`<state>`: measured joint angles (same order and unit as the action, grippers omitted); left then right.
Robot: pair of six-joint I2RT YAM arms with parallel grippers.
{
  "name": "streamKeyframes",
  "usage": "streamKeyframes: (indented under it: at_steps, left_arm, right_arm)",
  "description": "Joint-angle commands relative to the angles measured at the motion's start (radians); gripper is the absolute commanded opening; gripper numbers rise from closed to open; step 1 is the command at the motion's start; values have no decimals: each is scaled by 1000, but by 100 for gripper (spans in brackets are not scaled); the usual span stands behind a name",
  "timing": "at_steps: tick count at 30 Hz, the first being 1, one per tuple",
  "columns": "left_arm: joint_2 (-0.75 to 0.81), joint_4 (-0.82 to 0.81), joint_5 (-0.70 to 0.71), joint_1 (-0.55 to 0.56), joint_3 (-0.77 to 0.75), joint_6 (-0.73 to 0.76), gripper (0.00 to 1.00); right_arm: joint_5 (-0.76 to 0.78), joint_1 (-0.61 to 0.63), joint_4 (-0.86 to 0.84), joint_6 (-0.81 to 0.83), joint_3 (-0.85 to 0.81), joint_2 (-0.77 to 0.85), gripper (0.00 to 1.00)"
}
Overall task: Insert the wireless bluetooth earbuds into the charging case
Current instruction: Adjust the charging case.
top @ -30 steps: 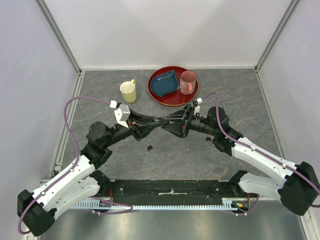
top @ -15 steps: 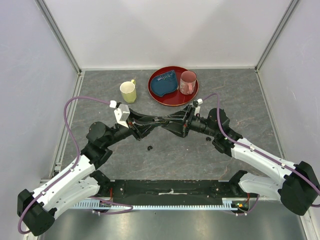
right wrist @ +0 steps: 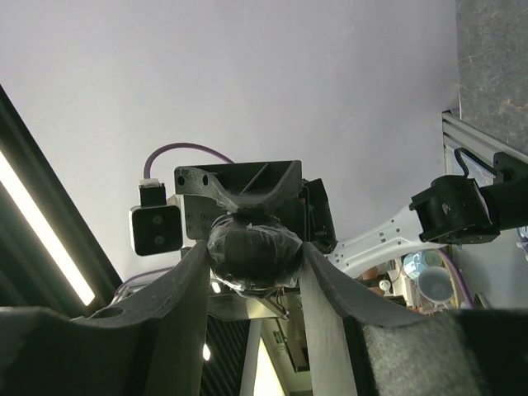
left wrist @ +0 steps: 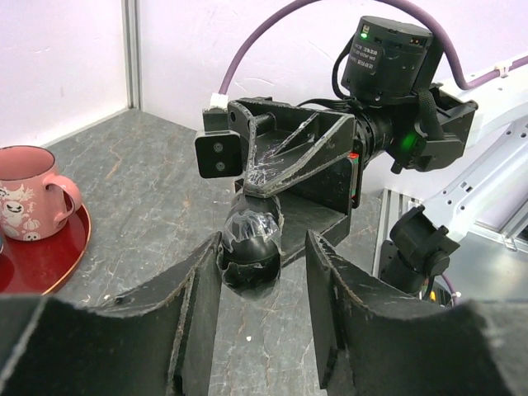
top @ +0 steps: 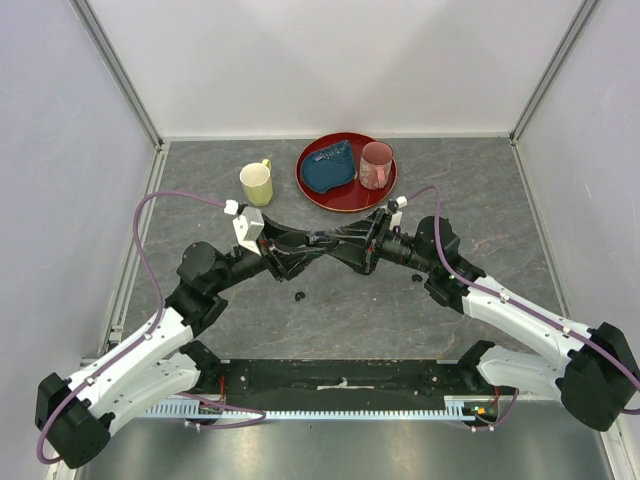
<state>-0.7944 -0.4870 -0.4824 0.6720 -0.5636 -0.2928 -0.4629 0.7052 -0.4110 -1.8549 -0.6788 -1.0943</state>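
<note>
Left pincer [left wrist: 264,252] stands spread around the charging case [left wrist: 247,239]: one finger touches it, the other shows a gap. Right pincer [right wrist: 252,257] meets it tip to tip and pinches that same case, whose long axis lies across its fingers. Both hang above the middle of the table [top: 200,180]. Whether the lid is up I cannot tell. The earbuds [top: 299,296] lie loose on the table just below and left of the meeting point in the top view, nearer the left arm. A dark speck [top: 415,279], perhaps another, sits beside the right arm. Against the earlier frames, the left arm has crept slightly toward the upper right, while the right arm, case and earbuds look unmoved.
</note>
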Motion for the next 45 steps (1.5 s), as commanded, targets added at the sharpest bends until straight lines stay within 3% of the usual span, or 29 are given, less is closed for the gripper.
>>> streamKeyframes:
  at_steps: [1, 23, 31, 45]
  left_arm:
    - [-3, -71, -19, 6, 11, -26, 51]
    - [-69, -298, 68, 37, 68, -86, 54]
    - [-98, -306, 68, 51, 62, -85, 47]
    - [-121, -334, 108, 75, 57, -75, 43]
  right_arm:
    - [18, 4, -71, -12, -8, 16, 0]
    - [13, 7, -134, -46, 16, -3, 0]
    - [10, 5, -155, -58, 19, -7, 0]
    - [9, 8, -169, -67, 27, -7, 0]
